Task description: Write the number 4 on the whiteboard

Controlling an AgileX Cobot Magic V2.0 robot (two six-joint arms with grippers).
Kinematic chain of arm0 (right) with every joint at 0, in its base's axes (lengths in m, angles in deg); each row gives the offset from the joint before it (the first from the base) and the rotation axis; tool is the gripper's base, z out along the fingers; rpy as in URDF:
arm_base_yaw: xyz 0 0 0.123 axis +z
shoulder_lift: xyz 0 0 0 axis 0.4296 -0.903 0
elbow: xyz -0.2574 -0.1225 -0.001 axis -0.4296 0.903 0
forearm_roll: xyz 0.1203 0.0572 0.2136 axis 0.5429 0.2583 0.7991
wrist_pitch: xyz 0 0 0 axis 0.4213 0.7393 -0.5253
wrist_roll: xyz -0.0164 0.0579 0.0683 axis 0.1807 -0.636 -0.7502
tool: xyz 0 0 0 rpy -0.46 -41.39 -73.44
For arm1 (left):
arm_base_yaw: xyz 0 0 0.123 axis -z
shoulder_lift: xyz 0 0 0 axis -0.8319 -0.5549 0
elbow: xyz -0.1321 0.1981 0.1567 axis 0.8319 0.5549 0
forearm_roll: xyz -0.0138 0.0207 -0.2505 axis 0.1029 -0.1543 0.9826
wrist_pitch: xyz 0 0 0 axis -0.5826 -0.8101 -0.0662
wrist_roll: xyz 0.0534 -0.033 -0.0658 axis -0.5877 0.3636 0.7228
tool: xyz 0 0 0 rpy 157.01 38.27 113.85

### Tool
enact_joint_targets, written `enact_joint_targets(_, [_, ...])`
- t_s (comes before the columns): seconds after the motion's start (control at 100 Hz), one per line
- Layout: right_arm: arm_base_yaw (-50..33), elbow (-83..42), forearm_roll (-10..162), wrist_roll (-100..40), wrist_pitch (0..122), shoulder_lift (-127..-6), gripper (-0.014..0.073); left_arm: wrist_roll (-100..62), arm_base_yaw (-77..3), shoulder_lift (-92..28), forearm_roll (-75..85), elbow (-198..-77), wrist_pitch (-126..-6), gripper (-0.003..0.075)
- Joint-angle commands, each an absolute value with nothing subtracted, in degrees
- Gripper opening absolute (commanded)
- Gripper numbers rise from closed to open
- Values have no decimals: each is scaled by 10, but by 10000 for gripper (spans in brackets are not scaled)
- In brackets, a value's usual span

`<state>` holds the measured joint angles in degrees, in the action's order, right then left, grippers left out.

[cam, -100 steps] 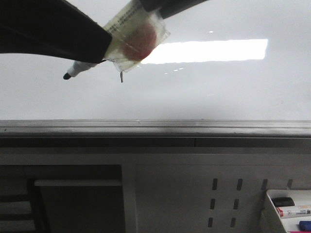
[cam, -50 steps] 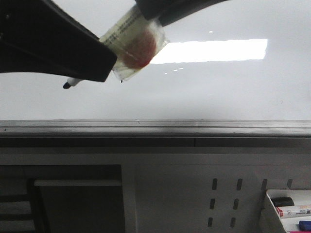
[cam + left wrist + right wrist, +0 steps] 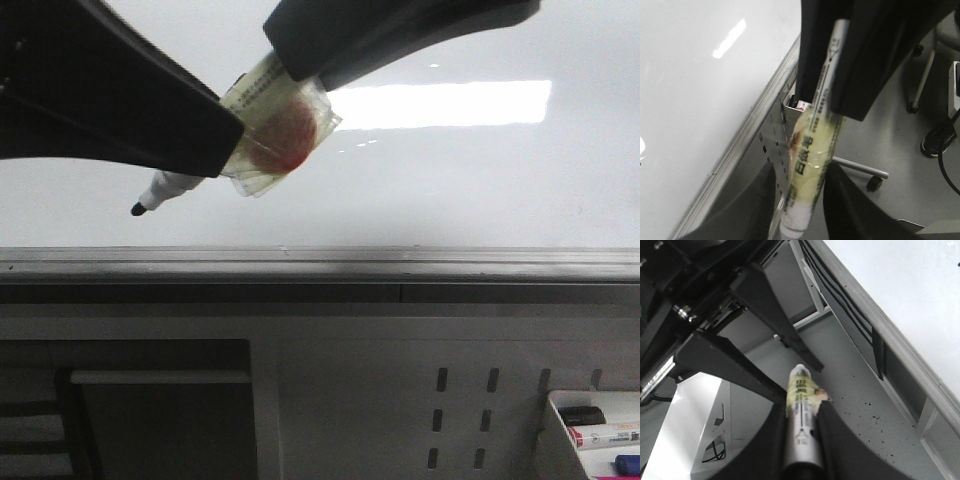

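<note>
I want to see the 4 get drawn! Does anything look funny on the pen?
Yes. The marker has crinkled yellowish tape with a red blotch wrapped around its barrel, where the right gripper holds it. No 4 shows on the whiteboard.

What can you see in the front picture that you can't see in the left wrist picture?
Only the front view shows the marker's black tip, hanging in front of the whiteboard, and the white tray of spare markers low on the right. Only the left wrist view shows the floor, a black shoe, and the black printing along the marker. Both show the board with its bright light reflection, the grey rim under it, the perforated panel, and the taped marker gripped by the right gripper, with the left gripper open around it.
</note>
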<state>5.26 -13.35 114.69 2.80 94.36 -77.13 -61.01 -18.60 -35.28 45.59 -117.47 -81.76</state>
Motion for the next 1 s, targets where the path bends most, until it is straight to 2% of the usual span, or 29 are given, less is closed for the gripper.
enact_joint_targets(0.0, [48, -153, 1171, 30, 942, -762, -43, -611, -182, -346, 476, -1196, -812, 190])
enact_joint_targets(0.11, [48, -153, 1171, 30, 942, -762, -43, -611, -182, -346, 476, -1200, -814, 112])
enact_joint_targets(0.22, [48, -153, 1172, 30, 942, -762, -43, -611, -182, -346, 475, -1203, -816, -21])
enact_joint_targets(0.3, [48, -153, 1172, 30, 942, -762, -38, -611, -182, -346, 475, -1203, -816, -20])
enact_joint_targets(0.37, [48, -153, 1172, 30, 942, -762, 15, -611, -182, -346, 475, -1203, -816, -20])
enact_joint_targets(0.44, [48, -153, 1172, 30, 942, -762, 130, -611, -182, -346, 475, -1203, -815, -20])
enact_joint_targets(0.57, [45, -153, 1183, 30, 931, -762, 405, -611, -182, -346, 475, -1203, -807, -20])
enact_joint_targets(0.61, [42, -156, 1185, 30, 926, -762, 435, -610, -182, -344, 475, -1203, -798, -20])
enact_joint_targets(0.87, [-46, -159, 1182, 23, 923, -692, 436, -532, -209, -270, 477, -1195, -690, -20])
enact_joint_targets(0.99, [-80, -129, 1183, 20, 881, -625, 436, -499, -228, -215, 524, -1165, -593, -21])
